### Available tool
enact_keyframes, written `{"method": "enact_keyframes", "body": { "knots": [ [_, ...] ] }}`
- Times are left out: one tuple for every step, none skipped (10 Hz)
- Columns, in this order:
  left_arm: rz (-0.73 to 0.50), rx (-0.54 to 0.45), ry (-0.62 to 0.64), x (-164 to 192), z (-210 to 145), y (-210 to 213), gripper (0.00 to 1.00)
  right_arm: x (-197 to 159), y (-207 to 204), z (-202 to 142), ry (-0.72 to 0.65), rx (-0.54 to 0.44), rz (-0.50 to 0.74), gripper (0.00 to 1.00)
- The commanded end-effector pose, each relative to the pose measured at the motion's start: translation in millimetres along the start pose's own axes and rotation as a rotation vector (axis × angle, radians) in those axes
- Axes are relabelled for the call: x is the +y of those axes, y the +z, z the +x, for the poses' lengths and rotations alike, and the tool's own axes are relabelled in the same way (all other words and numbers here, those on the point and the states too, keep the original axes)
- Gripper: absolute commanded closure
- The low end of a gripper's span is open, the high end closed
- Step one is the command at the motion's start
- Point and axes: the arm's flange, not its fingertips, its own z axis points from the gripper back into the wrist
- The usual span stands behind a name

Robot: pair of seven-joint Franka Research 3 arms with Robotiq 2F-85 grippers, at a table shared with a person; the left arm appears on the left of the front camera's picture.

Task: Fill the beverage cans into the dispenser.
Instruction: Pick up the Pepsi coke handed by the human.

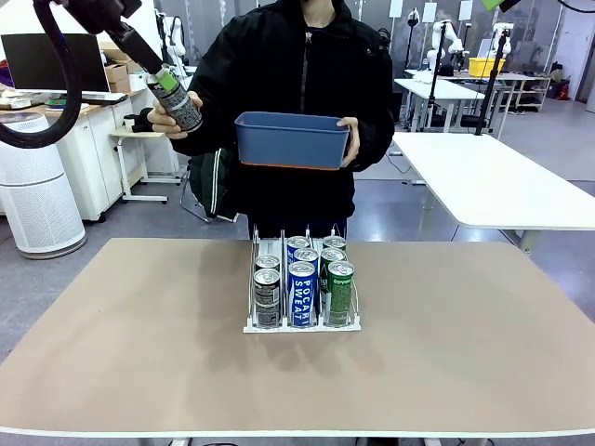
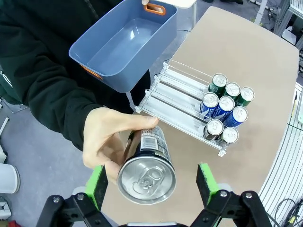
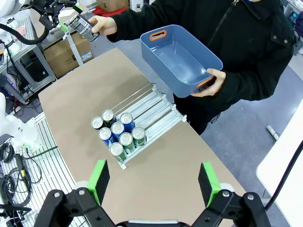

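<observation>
Cans are seen standing in a clear plastic rack with thin wire dividers (image 1: 302,323), which sits in the middle of the tan table (image 1: 139,353). Eight slim metal cans with silver tops are counted in the rack: two dark grey ones (image 1: 267,295) in the lane on the robot's left, three blue ones with white letters (image 1: 301,291) in the middle lane, and three green ones (image 1: 339,290) in the lane on the robot's right. All are crowded at the low front lip, and the back of each lane is bare.

One more dark grey can (image 2: 147,168) is held up high by the person's hand (image 2: 110,142), well above the table on the robot's left. The left end effector (image 2: 150,183) is wide open, with a green pad (image 2: 97,184) on each side of this can. Whether the pads touch the can cannot be told.

A blue plastic tub with orange handles (image 1: 291,141) is held by the person's other hand (image 1: 349,141) above the far edge of the table.

The right end effector (image 3: 152,182) is wide open and nothing is held in it. It hangs high over the table.
</observation>
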Motion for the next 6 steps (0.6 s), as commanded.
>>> {"method": "enact_keyframes", "body": {
  "knots": [
    [-0.014, -0.033, -0.009, 6.7, -10.8, -7.4, 0.00, 0.1, -0.8, -0.9, -0.002, 0.000, 0.003, 0.00],
    [-0.024, -0.030, -0.005, 5.8, -11.5, -11.8, 0.00, 0.1, -0.8, -0.9, -0.002, 0.000, 0.003, 0.00],
    [-0.027, -0.024, -0.003, 5.8, -12.5, -15.9, 0.00, 0.1, -0.8, -0.9, -0.002, 0.000, 0.003, 0.00],
    [-0.029, -0.024, -0.002, 9.2, -14.3, -17.1, 0.00, 0.1, -0.8, -0.9, -0.002, 0.000, 0.003, 0.00],
    [-0.030, -0.028, 0.003, 11.2, -15.8, -18.0, 0.00, 0.1, -0.8, -0.9, -0.002, 0.000, 0.003, 0.00],
    [-0.027, -0.036, 0.013, 10.8, -15.1, -20.8, 0.00, 0.1, -0.8, -0.9, -0.002, 0.000, 0.003, 0.00]
  ]
}}
